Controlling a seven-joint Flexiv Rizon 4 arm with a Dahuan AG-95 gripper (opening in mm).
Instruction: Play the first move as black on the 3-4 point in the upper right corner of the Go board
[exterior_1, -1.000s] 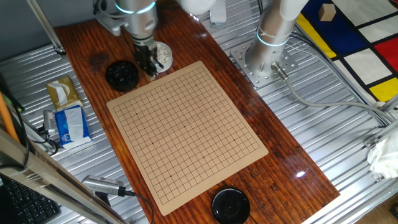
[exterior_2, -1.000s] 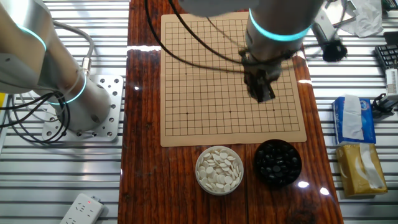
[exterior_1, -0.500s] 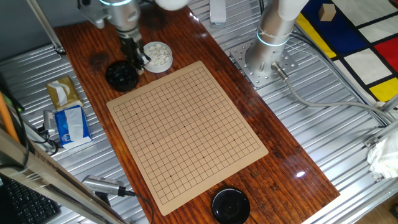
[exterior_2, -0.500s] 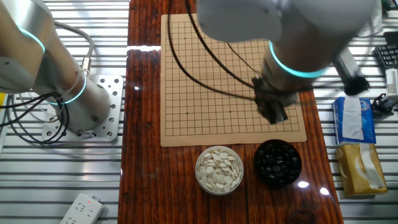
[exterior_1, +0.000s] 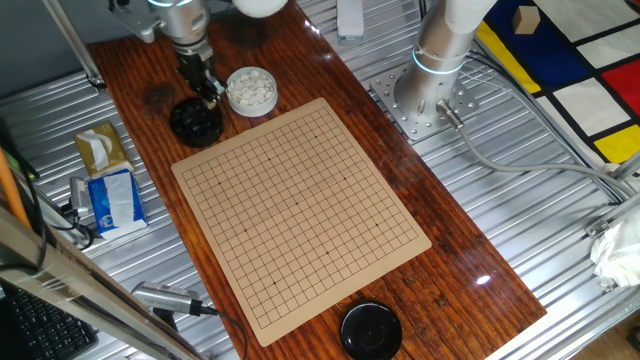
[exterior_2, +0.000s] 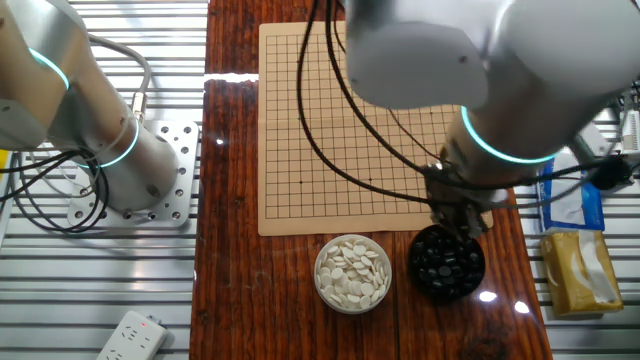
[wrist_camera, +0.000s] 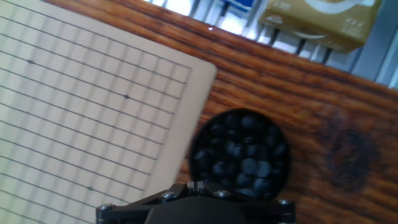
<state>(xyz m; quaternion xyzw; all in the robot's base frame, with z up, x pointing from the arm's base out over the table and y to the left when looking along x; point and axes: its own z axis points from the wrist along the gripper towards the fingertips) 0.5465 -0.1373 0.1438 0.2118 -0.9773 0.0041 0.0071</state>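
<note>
The robot is on the first step: getting a black stone. The board (exterior_1: 300, 215) has no stones on it yet, so nothing has been played. The pincer (exterior_2: 460, 217) hangs right over the bowl of black stones (exterior_2: 447, 262), which sits on the worktop (exterior_1: 150, 80) just past the near corner of the board. The bowl of white stones (exterior_2: 352, 272) sits just beside it.

In the hand view, the black stones (wrist_camera: 242, 155) fill their bowl, and the camera looks almost straight down on them. The fingertips at the bottom edge of that view look pressed close together, with only a thin line between them. Nothing shows between them, so the pincer seems to be empty. It is hard to be sure, since only the very tips show.

The next move, most likely, is to spread the fingers a little, go down into the bowl and pinch just one stone. The stones are small, round and shiny, so one may slip away, or two may come up at once. After that the stone must be carried across the board to the 3-4 point in the upper right corner. That crossing is too small to pick out here.

A second ago the pincer was over the board, near its edge. Half a second ago it was closer to the bowls. Now it is over the black bowl. The board and both bowls have not moved.
</note>
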